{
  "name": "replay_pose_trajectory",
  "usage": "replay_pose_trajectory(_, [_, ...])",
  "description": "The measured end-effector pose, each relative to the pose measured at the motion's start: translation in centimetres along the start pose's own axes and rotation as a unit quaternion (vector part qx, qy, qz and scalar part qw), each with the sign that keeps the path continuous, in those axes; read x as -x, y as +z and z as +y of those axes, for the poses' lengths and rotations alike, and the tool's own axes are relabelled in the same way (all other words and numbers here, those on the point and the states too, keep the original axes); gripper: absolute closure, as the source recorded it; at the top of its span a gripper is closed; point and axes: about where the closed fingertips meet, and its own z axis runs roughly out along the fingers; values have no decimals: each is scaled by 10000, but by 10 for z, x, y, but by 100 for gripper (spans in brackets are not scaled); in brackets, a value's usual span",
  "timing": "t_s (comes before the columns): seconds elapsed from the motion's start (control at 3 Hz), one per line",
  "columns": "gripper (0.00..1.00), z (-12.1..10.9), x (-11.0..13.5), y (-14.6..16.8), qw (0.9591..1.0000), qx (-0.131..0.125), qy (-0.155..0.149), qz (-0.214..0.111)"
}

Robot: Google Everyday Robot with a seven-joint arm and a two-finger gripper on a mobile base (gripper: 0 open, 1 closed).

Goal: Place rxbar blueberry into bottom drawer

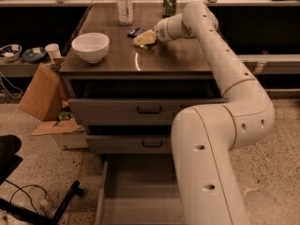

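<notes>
The rxbar blueberry is a small flat dark bar lying on the brown counter top, to the right of the white bowl. My gripper reaches over the counter from the right and sits just right of and below the bar, very close to it. The bottom drawer is pulled out at the foot of the cabinet, its grey floor bare where it shows. My white arm covers its right part.
A white bowl stands at the counter's left. A clear bottle and a green can stand at the back. Two upper drawers have black handles; the top one is partly open. A cardboard box and a black chair base are on the left floor.
</notes>
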Motion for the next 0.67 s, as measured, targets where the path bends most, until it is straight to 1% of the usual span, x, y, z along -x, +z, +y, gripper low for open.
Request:
replay_pose_trajectory(0.33, [84,0,0,0,10000,0,0,0])
replay_pose_trajectory(0.67, [100,0,2,-1,10000,0,0,0])
